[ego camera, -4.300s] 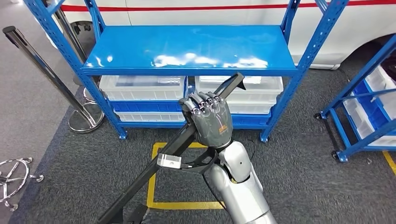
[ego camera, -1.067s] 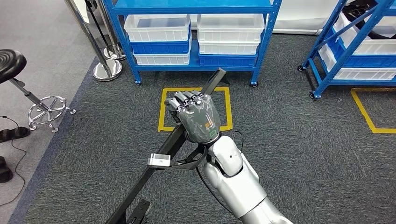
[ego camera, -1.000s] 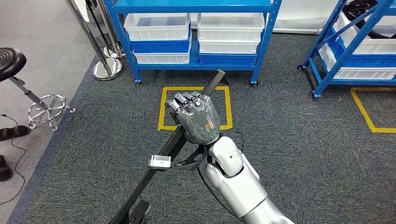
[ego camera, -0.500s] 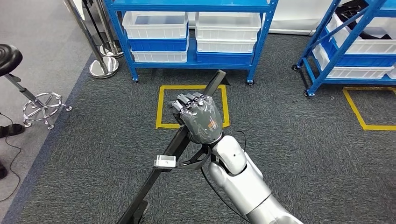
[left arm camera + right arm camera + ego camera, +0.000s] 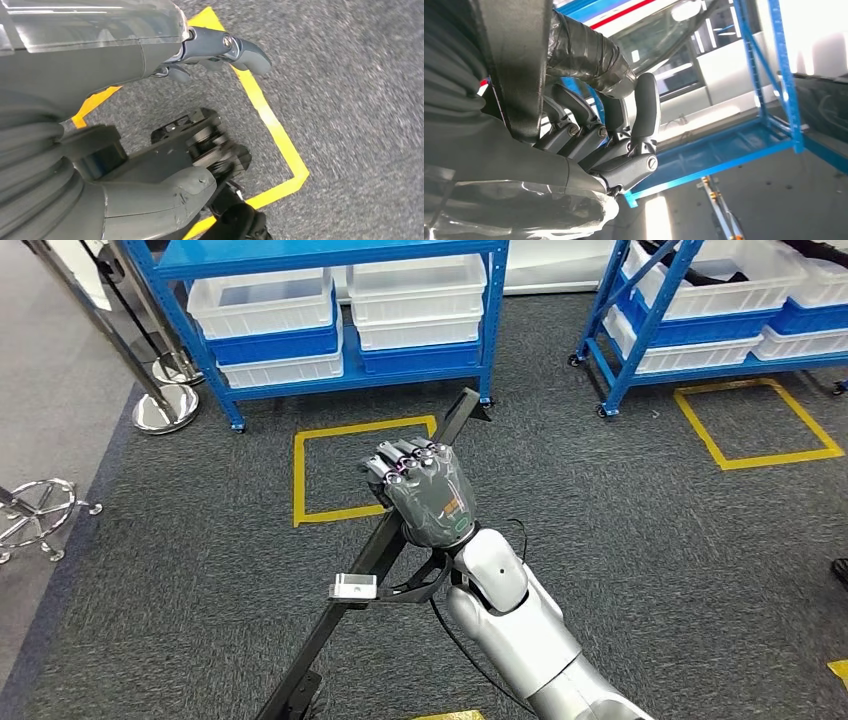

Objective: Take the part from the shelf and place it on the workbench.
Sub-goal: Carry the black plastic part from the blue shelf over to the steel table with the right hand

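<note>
Long black part (image 5: 372, 555) held slanted above carpet.

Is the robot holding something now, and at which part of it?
Yes. The right hand grips the long black part around its upper section, below the top end.

Part (image 5: 345, 585)'s lower end beyond frame edge

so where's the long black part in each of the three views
Head view: the long black part runs diagonally through the picture's centre, gripped by the right hand.
Right wrist view: a dark bar near the left edge, fingers wrapped round it.
Left wrist view: I cannot make it out.
Shared landmark: the blue shelf.
</note>
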`<state>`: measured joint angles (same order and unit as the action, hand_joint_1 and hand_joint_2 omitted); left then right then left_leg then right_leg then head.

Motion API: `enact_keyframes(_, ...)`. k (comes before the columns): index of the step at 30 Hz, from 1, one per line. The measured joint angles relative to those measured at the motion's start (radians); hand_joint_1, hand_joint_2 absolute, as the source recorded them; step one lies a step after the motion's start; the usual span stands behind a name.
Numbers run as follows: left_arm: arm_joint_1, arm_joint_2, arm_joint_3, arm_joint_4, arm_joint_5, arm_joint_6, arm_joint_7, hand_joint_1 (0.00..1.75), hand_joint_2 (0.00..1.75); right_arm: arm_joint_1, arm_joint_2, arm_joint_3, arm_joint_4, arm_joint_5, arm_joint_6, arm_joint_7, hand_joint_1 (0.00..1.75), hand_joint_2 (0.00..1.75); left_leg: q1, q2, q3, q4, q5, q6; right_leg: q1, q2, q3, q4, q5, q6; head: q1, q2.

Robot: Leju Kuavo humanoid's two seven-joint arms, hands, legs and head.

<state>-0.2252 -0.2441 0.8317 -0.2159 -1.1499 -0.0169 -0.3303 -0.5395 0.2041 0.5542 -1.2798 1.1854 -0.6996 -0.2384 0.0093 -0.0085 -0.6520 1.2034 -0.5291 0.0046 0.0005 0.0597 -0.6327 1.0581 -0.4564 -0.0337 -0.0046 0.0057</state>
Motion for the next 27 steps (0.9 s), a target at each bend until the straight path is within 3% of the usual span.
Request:
enact_keyframes(2,-0.002,0.002,-0.001,0.0,0.0,0.0,0.001,0.0,1.75,-0.003,0.0,0.0,0.0,-0.002,0.0,0.0,1.75,1.75,-0.003,-0.042,0.057,-0.113,0.044,0.02,0.0,0.021,-0.002,0.0,0.005,0.006,0.0,0.0)
enact_keyframes(4,-0.002,0.004,-0.001,0.0,-0.001,0.0,0.003,0.0,1.75,-0.005,0.0,0.0,0.001,-0.003,0.0,0.0,1.75,1.75,-0.007,-0.062,0.076,-0.154,0.05,0.03,-0.008,0.039,-0.01,-0.002,0.013,0.018,0.001,0.0)
enact_keyframes(6,-0.003,0.004,-0.003,0.0,-0.001,0.0,0.005,0.0,1.75,-0.005,-0.001,0.001,0.001,-0.003,0.0,-0.001,1.75,1.75,-0.007,-0.042,0.085,-0.179,0.056,0.031,-0.012,0.05,-0.015,-0.007,0.02,0.032,0.0,0.0)
enact_keyframes(8,-0.006,0.003,-0.006,0.0,-0.001,0.0,0.005,0.0,1.75,-0.007,-0.002,0.001,0.0,-0.003,0.0,-0.002,1.75,1.75,-0.001,-0.017,0.097,-0.21,0.068,0.034,-0.006,0.017,-0.03,0.021,-0.003,0.043,0.001,0.0)
enact_keyframes(10,-0.006,0.003,-0.008,0.0,-0.001,0.0,0.007,0.0,1.75,-0.011,-0.004,0.001,0.0,-0.004,0.0,-0.003,1.75,1.75,0.0,0.007,0.1,-0.22,0.074,0.038,-0.006,-0.03,-0.076,0.119,-0.06,0.051,0.001,0.0)
enact_keyframes(12,-0.005,0.003,-0.008,0.0,-0.001,-0.001,0.01,0.0,1.75,-0.01,-0.006,0.001,0.001,-0.005,0.0,-0.003,1.75,1.75,0.0,0.034,0.095,-0.215,0.073,0.036,-0.014,-0.048,-0.122,0.217,-0.097,0.059,0.001,0.0)
enact_keyframes(13,-0.005,0.003,-0.008,0.0,-0.001,-0.001,0.01,0.0,1.75,-0.008,-0.007,0.001,0.001,-0.005,0.0,-0.003,1.75,1.75,0.0,0.046,0.092,-0.211,0.071,0.034,-0.018,-0.054,-0.124,0.226,-0.091,0.063,0.001,0.0)
enact_keyframes(14,-0.005,0.002,-0.008,0.0,-0.001,-0.002,0.01,0.0,1.75,-0.008,-0.008,0.001,0.001,-0.005,0.0,-0.004,1.75,1.75,0.001,0.058,0.09,-0.206,0.069,0.032,-0.021,-0.06,-0.109,0.199,-0.069,0.066,0.001,0.0)
enact_keyframes(15,-0.006,0.002,-0.008,0.0,-0.001,-0.003,0.01,0.0,1.75,-0.008,-0.008,0.001,0.001,-0.005,0.0,-0.004,1.75,1.75,0.002,0.069,0.089,-0.2,0.065,0.028,-0.023,-0.075,-0.074,0.138,-0.038,0.067,0.001,0.0)
enact_keyframes(17,-0.008,0.001,-0.009,0.0,-0.001,-0.003,0.01,0.0,1.75,-0.01,-0.008,0.001,0.0,-0.005,0.0,-0.005,1.75,1.75,-0.001,0.088,0.086,-0.188,0.055,0.016,-0.018,-0.109,-0.013,0.029,-0.002,0.061,0.001,0.0)
enact_keyframes(18,-0.009,0.001,-0.009,0.0,-0.001,-0.003,0.01,0.0,1.75,-0.011,-0.008,0.001,0.0,-0.006,0.0,-0.005,1.75,1.75,-0.003,0.096,0.086,-0.183,0.051,0.009,-0.015,-0.118,0.002,0.0,0.004,0.054,0.001,0.0)
enact_keyframes(21,-0.012,0.0,-0.01,0.0,-0.001,-0.002,0.009,0.0,1.75,-0.011,-0.009,0.001,0.0,-0.008,0.0,-0.005,1.75,1.75,-0.003,0.117,0.089,-0.182,0.047,-0.008,-0.011,-0.095,-0.002,-0.009,0.007,0.033,0.001,0.0)
enact_keyframes(23,-0.013,0.0,-0.012,0.0,-0.001,0.0,0.007,0.0,1.75,-0.013,-0.009,0.002,0.0,-0.011,0.0,-0.003,1.75,1.75,0.002,0.091,0.08,-0.154,0.019,-0.017,-0.014,-0.077,-0.003,-0.015,0.015,0.02,0.0,0.0)
enact_keyframes(25,-0.011,0.0,-0.013,0.0,0.0,0.001,0.006,0.0,1.75,-0.015,-0.009,0.004,0.0,-0.012,0.0,-0.001,1.75,1.75,0.006,0.042,0.038,-0.05,-0.046,-0.021,-0.015,-0.057,-0.005,-0.019,0.021,0.011,0.0,0.0)
enact_keyframes(27,-0.006,0.0,-0.014,0.0,0.002,0.003,0.006,0.0,1.75,-0.015,-0.009,0.007,0.0,-0.014,0.0,0.0,1.75,1.75,0.006,0.022,-0.015,0.068,-0.095,-0.021,-0.012,-0.033,-0.009,-0.018,0.024,0.007,0.0,0.0)
